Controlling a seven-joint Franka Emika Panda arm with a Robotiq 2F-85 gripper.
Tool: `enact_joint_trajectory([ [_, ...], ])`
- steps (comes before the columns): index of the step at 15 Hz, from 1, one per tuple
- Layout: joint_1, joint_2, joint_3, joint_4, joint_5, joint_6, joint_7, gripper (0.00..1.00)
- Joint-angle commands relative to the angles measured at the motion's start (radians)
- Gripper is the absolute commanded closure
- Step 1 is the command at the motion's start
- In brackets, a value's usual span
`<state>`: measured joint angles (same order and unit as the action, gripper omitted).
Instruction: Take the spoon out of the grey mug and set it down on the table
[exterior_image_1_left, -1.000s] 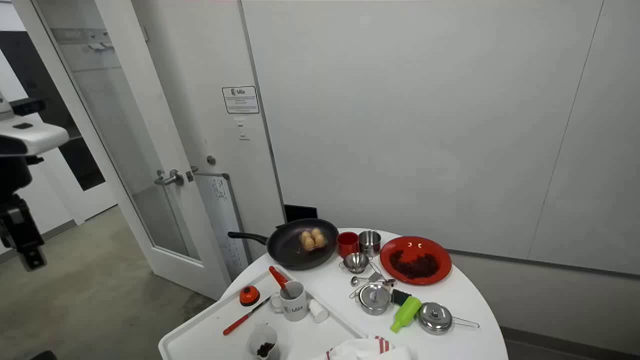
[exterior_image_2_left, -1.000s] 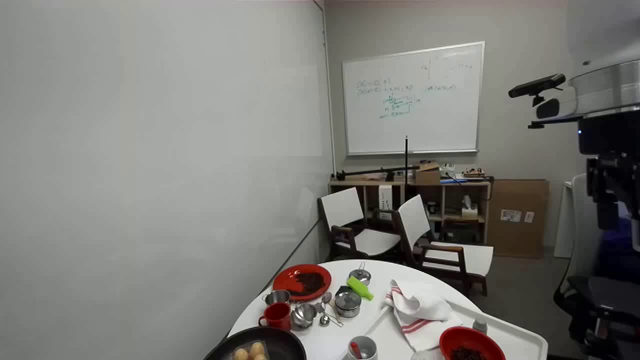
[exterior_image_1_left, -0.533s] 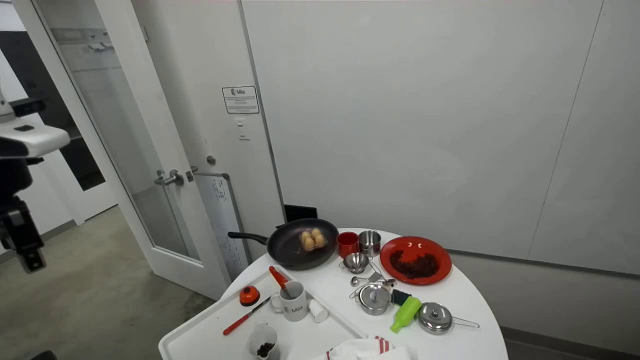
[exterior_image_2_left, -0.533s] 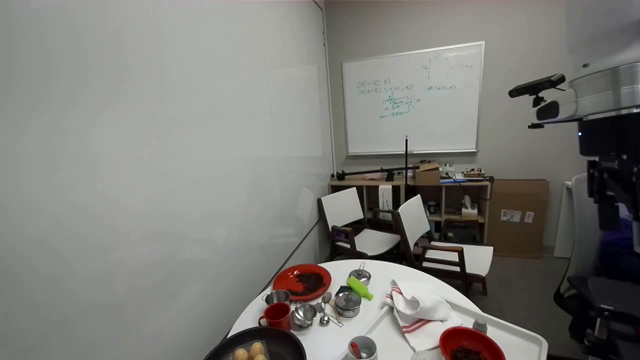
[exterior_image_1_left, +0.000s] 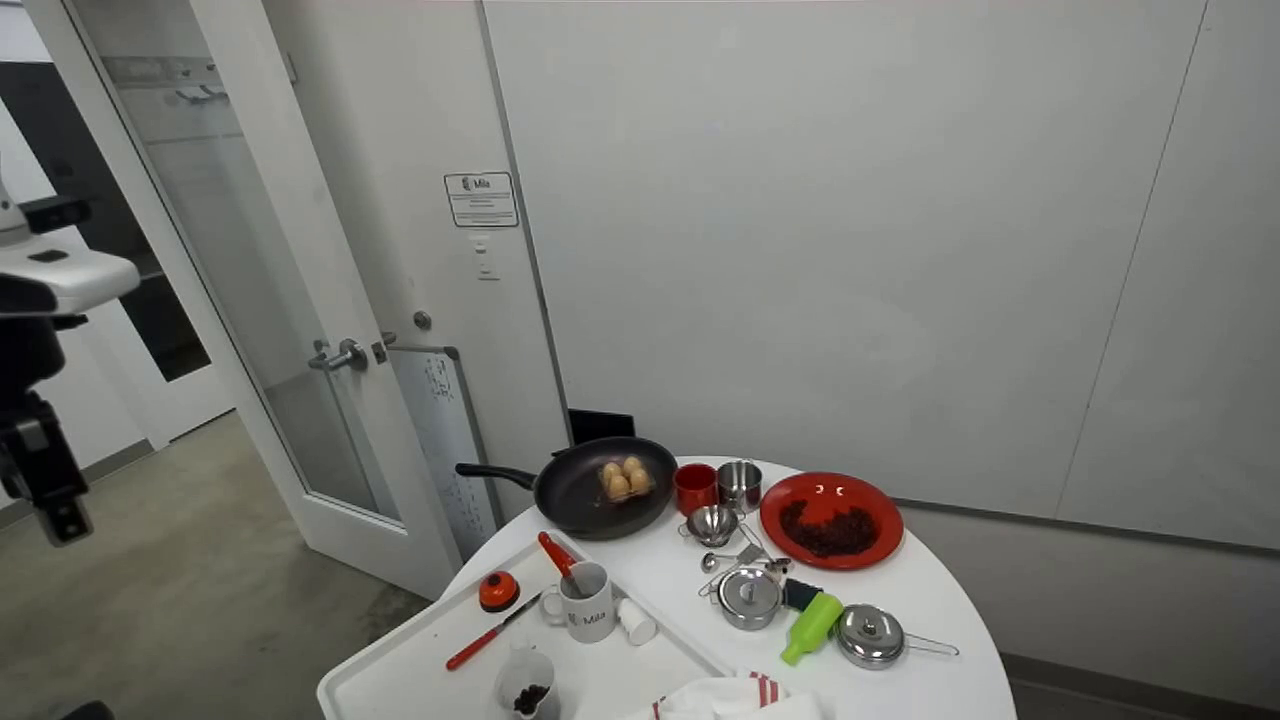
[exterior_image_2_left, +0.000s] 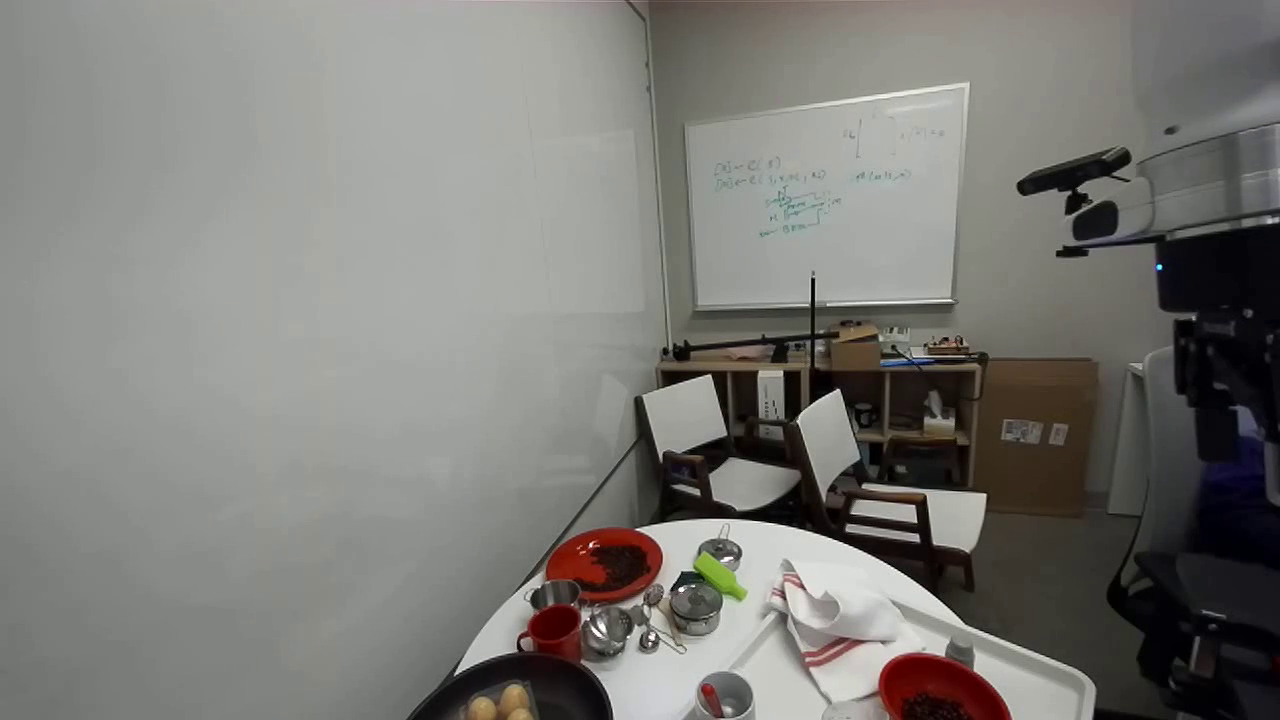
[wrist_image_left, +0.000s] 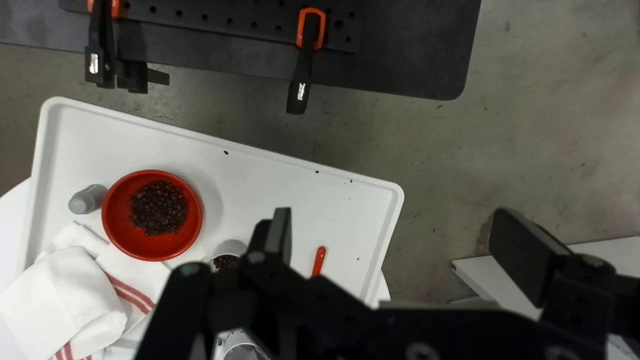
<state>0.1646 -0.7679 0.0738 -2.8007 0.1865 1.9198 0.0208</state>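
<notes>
The pale grey mug (exterior_image_1_left: 592, 615) stands upright on the white tray, lettering on its side. The spoon (exterior_image_1_left: 556, 553) leans in it, its red handle sticking out past the rim; its lower end is hidden inside. In an exterior view both the mug (exterior_image_2_left: 740, 692) and the red handle (exterior_image_2_left: 711, 698) show at the bottom edge. My gripper (wrist_image_left: 394, 220) is open and holds nothing, well away from and above the mug, which it mostly covers in the wrist view. The round white table (exterior_image_1_left: 955, 625) carries the tray on one side.
On the tray (wrist_image_left: 280, 180) are a red-handled knife (exterior_image_1_left: 472, 650), a red bowl (wrist_image_left: 114, 222) of beans, a small jug and a towel (wrist_image_left: 55, 295). A frying pan (exterior_image_1_left: 572, 512), metal pots (exterior_image_1_left: 750, 600), a green bottle (exterior_image_1_left: 812, 628) and a red plate (exterior_image_1_left: 880, 500) stand beyond.
</notes>
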Motion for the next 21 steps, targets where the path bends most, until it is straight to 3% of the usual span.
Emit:
enact_joint_trajectory([
  [1,0.009,0.05,0.032,0.03,-0.007,0.05,-0.016,0.0],
  [5,0.038,0.149,0.087,0.107,-0.038,0.168,-0.046,0.0],
  [8,0.061,0.243,0.087,0.19,-0.093,0.211,-0.146,0.0],
  [11,0.041,0.352,0.095,0.282,-0.214,0.228,-0.21,0.0],
  [15,0.006,0.523,0.099,0.395,-0.34,0.267,-0.195,0.0],
  [21,-0.006,0.815,0.096,0.554,-0.436,0.248,-0.183,0.0],
])
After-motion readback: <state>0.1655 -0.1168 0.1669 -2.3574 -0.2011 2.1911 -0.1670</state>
